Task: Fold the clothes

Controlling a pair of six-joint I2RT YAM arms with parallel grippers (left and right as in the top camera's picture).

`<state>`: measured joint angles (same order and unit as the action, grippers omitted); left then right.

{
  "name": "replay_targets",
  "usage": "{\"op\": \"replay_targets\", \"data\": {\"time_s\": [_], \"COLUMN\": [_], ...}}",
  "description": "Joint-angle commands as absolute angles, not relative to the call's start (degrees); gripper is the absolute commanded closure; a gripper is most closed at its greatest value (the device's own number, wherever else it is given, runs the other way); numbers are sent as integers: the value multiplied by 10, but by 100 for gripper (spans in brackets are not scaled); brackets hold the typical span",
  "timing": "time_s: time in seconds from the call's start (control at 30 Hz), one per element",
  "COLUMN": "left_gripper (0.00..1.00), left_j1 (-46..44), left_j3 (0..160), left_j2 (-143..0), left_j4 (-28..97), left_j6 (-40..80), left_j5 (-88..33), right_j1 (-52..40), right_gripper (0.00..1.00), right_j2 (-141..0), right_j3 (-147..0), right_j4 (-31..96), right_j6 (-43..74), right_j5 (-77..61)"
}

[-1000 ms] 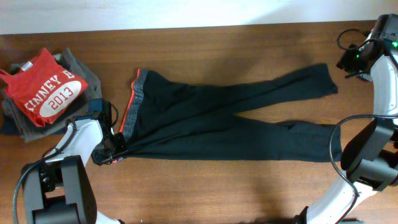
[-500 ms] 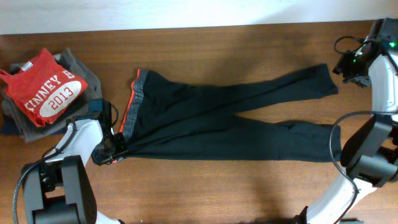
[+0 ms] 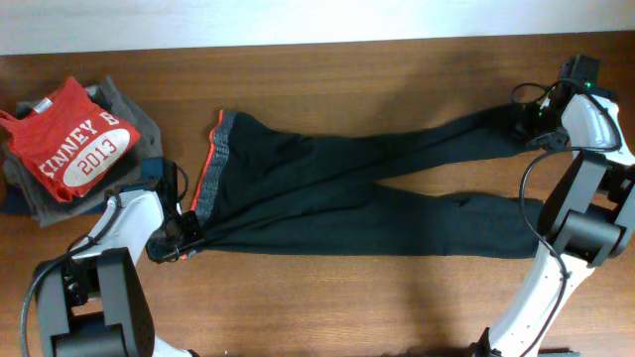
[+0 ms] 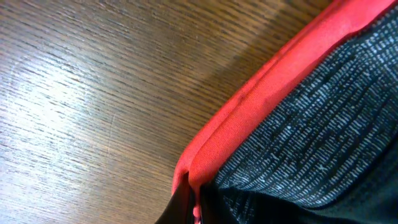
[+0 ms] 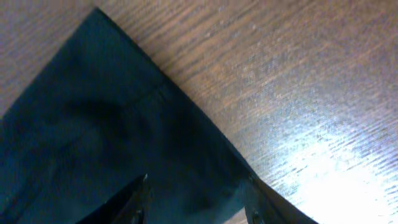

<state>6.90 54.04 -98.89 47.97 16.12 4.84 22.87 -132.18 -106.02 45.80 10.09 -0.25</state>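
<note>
The clothes, long black trousers [image 3: 347, 193], lie flat across the table with the grey, red-edged waistband [image 3: 220, 164] at the left and both legs running right. My left gripper [image 3: 182, 241] is shut on the waistband's near corner. In the left wrist view the red edge [image 4: 267, 93] runs down into the closed left gripper [image 4: 194, 208]. My right gripper [image 3: 526, 124] sits over the end of the far leg. In the right wrist view that right gripper [image 5: 196, 202] is open, its fingertips [image 5: 142, 193] straddling the black hem cloth [image 5: 112, 124] on the table.
A pile of folded garments topped by a red "2013" T-shirt [image 3: 74, 149] sits at the far left, close to my left arm. The near leg's end [image 3: 516, 228] lies beside the right arm's body [image 3: 585, 238]. Bare wood [image 3: 347, 79] runs behind the trousers.
My right gripper has swung in from the table's far right corner, leftward onto the end of the far trouser leg. The left gripper and the trousers have not moved.
</note>
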Motion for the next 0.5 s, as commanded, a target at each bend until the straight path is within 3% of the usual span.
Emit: {"op": "replay_targets", "data": {"time_s": [0.0,0.27,0.47], "left_gripper": [96,96,97], "left_j1": [73,73,73], "left_j3": [527,527,527], "left_j2": [-1006,-1007,-1006], "left_j4": [461,461,462], "left_j6": [169,169,169], "left_j5": [32,32,32], "right_j1": [225,229,258], "right_gripper": [48,70,75], "right_j2": [-1335,-1364,-1364], "right_j3": [-1060,-1060,-1060], "right_j4": [456,502,545], "right_j6": [97,95,125], "right_j5": [3,68,143]}}
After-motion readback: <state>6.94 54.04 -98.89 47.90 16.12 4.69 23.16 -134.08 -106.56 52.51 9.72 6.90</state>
